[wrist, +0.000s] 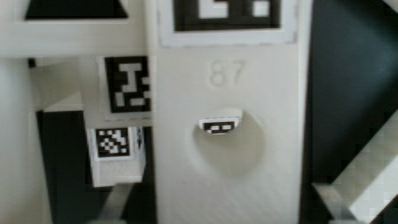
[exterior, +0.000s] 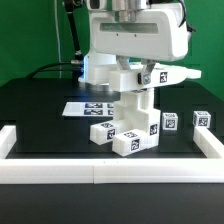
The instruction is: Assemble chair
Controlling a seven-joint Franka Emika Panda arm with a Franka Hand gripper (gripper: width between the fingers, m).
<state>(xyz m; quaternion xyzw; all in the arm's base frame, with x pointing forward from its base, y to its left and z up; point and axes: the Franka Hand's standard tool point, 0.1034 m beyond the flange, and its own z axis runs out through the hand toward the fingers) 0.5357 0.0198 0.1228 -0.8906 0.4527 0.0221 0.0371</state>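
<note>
Black bench (exterior: 40, 120) with a white border rail (exterior: 100, 172) around the edge and a bright green backdrop, pretty bare setup. The half-built chair (exterior: 135, 112) sits about dead centre of the bench, right under the big robot body (exterior: 135, 35), with the marker board (exterior: 88, 108) at roughly 9 o'clock from it and two loose cubes (exterior: 170, 121) out around 3 o'clock, well apart from the stack. Handling-wise I'd guess these parts are light and totally rigid, printed plastic or similar. The matte faces shouldn't be too slippery, but the joints are probably just push-fit, so yanking sideways could pop the stack apart. I'd grab across the thin edges of a flat piece, up high and square, and stay off the paper tags. The tool (exterior: 133, 74) is closed down narrow, and as far as I can make out it's pinching the top part of the chair, with the near fingertip showing against its side in the exterior view. Looks-wise it's all white blocky stuff: the wrist view shows a tall flat slab (wrist: 222, 160) with a big coded tag (wrist: 222, 12) at one end, a tiny tag (wrist: 219, 127) mid-face, and a chunky bar (wrist: 121, 105) beside it carrying two more tags.
</note>
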